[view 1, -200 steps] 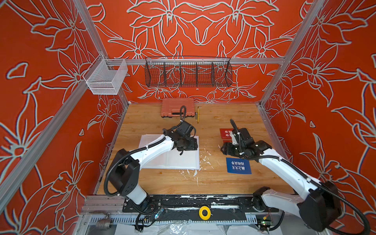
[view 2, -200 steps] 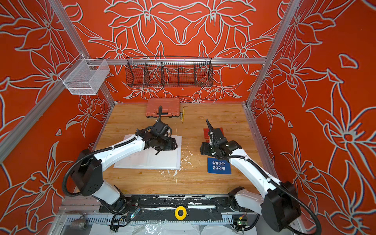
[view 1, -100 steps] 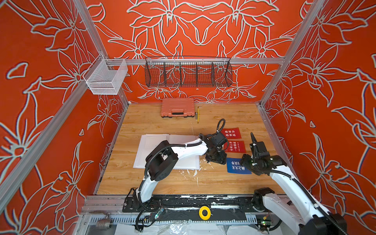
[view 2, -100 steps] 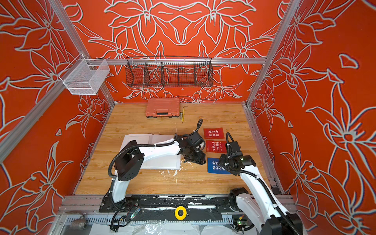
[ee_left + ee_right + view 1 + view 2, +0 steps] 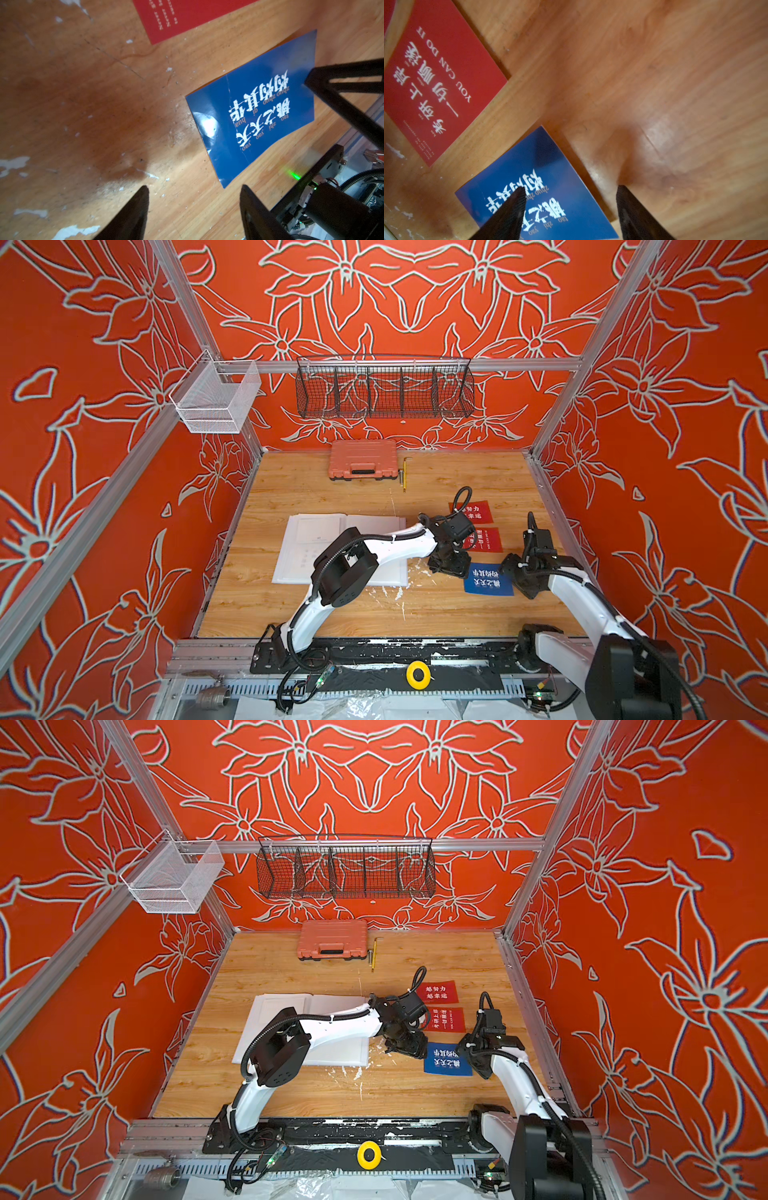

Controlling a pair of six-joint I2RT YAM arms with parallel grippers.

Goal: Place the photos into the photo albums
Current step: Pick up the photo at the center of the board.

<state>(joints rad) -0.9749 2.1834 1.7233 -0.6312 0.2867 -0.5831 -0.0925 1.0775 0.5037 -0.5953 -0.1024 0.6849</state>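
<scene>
Album (image 5: 316, 531) lies open behind our left tool (image 5: 194, 187), whose jaws stand apart and empty just short of the blue photo (image 5: 259, 108); our right tool (image 5: 570, 187), likewise spread and empty, straddles its opposite edge — pickup stage, we judge — next needs one edge pinched and lifted.

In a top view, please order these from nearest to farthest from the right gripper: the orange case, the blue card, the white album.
1. Blue card: just beside the right gripper, one of the jaws over it.
2. White album: farther off, on the left side.
3. Orange case: farthest, at the back.
</scene>
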